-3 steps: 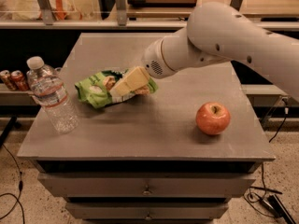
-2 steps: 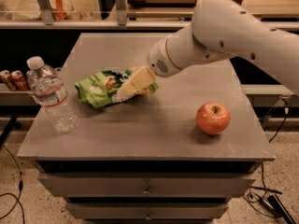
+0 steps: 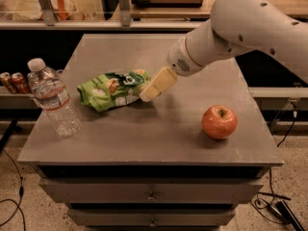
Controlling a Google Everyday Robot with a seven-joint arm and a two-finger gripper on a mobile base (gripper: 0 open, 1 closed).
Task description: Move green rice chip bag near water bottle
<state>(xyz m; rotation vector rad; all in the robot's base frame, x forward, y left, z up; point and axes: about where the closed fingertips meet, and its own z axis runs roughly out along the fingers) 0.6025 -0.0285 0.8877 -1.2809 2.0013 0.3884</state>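
Lying on the left half of the grey tabletop (image 3: 159, 129), the green rice chip bag (image 3: 113, 89) is crumpled and spread flat, its dark logo patch facing up near its top edge. The water bottle (image 3: 53, 102) stands upright just to the bag's left, near the tabletop's left edge, with its white cap on and its label around the upper part. A thin strip of bare surface seems to separate the bottle from the bag's left end, so the two sit close together but appear to be apart.

The white arm (image 3: 240, 28) comes in from the upper right and slopes down toward the middle of the tabletop. At its end, the cream-coloured gripper (image 3: 147, 95) points down and to the left, and its tip is in front of the right end of the bag in view, above the surface. I cannot tell whether the jaws are apart, together or pinching the bag's edge.

A red apple (image 3: 219, 121) sits upright on the right side of the tabletop, well away from the bag and the gripper. Two small red soda cans (image 3: 14, 82) stand on a lower ledge beyond the left edge, behind the bottle. Below the tabletop are drawer fronts (image 3: 151, 191) with small knobs.
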